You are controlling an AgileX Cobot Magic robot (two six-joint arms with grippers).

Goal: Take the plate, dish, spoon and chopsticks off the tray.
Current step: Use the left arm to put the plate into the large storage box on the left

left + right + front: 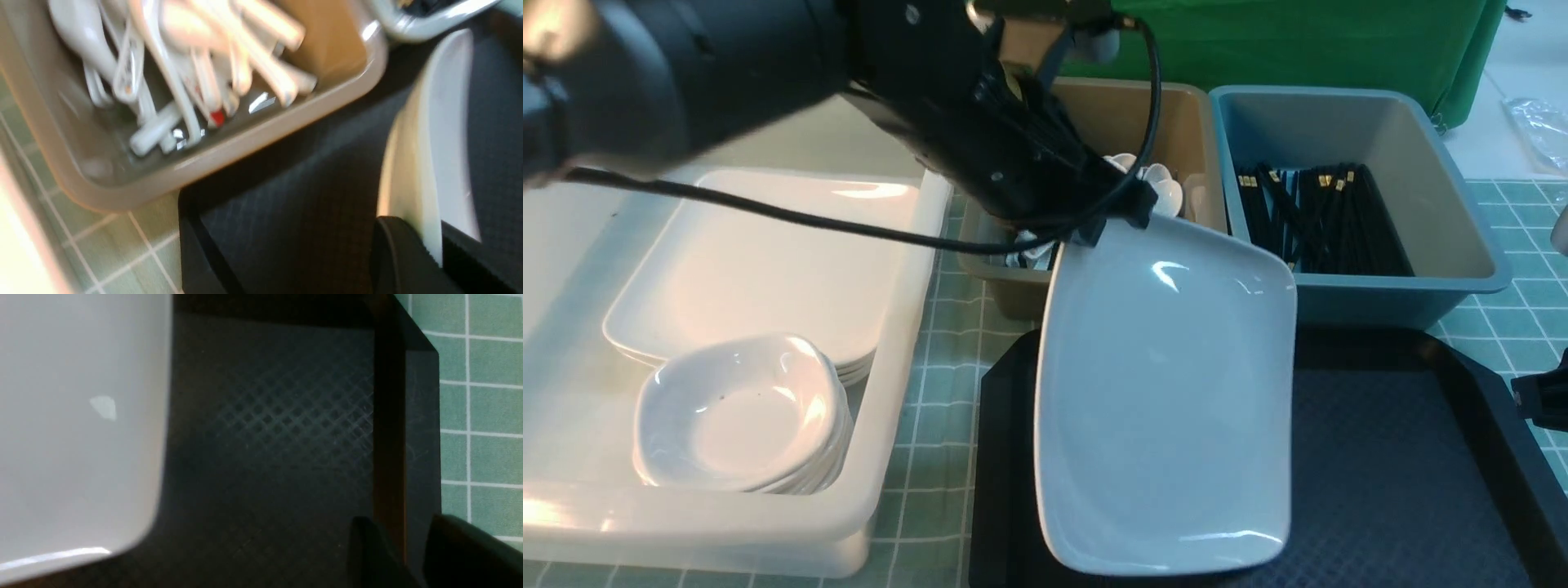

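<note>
1. Green checked tablecloth (947, 343) covers the table, and a green backdrop (1298, 41) runs across the top of the front view.
2. The black tray (1405, 457) fills the lower centre and lower right of that view.
3. The left gripper (1119, 222) is clamped tight on the far edge of the plate (1168, 392). The plate hangs tilted over the tray's left part, with its near edge low in the frame.
4. The right gripper (404, 526) hovers partway open above the tray's right rim.
5. At upper centre a brown tub (1111, 114) holds white spoons (1164, 184). At upper right a blue-grey tub (1445, 204) holds black chopsticks (1323, 216).
6. At left a white tub (890, 392) holds stacked plates (768, 261) and small dishes (739, 412).
</note>
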